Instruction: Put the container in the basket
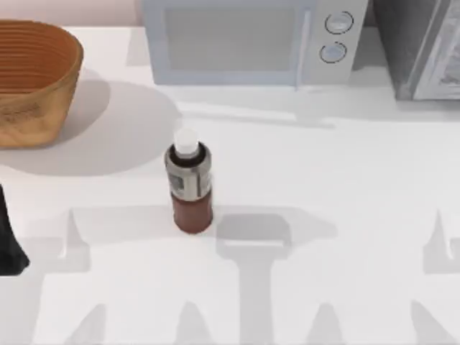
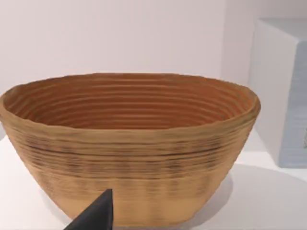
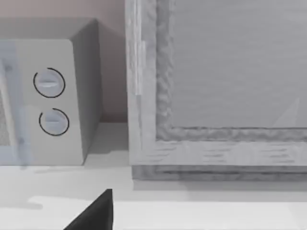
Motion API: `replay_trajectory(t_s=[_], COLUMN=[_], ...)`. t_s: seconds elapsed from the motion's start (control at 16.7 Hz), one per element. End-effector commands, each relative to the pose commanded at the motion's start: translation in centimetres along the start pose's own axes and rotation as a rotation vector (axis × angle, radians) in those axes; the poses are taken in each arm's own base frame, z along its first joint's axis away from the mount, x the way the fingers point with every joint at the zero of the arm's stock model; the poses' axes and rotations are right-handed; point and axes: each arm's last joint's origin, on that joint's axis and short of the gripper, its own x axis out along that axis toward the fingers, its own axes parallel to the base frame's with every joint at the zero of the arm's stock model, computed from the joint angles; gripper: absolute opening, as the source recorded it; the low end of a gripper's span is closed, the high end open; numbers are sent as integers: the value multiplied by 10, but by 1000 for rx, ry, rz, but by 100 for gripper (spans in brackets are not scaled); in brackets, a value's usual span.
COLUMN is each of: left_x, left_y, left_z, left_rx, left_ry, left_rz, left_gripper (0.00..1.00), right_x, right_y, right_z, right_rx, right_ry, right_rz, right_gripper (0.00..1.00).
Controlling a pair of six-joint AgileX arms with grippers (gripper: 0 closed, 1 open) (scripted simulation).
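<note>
Container (image 1: 190, 188) stood upright mid-frame on tabletop (image 1: 345, 172), well apart from basket (image 1: 32, 79) at upper left. Looked light, rigid, slick; best gripped round label band. Hand state: couldn't tell.

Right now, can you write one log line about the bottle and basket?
bottle: upright, mid-table, untouched | basket: far left, nothing seen inside | left arm: left edge, away from bottle | step: not started
</note>
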Motion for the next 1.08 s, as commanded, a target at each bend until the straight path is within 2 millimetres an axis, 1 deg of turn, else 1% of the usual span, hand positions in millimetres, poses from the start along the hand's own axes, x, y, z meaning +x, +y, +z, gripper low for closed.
replay_trajectory(t_s=[0.12, 0.3, 0.48, 0.78, 1.08], left_x=[0, 2, 10, 37, 69], left_y=[0, -2, -6, -19, -39], left_z=[0, 8, 16, 16, 1], left_rx=[0, -11, -18, -9, 10], left_ry=[0, -31, -41, 3, 50], left_rz=[0, -32, -99, -255, -436], left_gripper=[100, 100, 100, 100, 100], right_x=[0, 0, 0, 0, 0], right_y=[0, 0, 0, 0, 0], right_z=[0, 0, 0, 0, 0], right_rx=[0, 0, 0, 0, 0], right_ry=[0, 0, 0, 0, 0], right_rz=[0, 0, 0, 0, 0], right_gripper=[100, 100, 100, 100, 100])
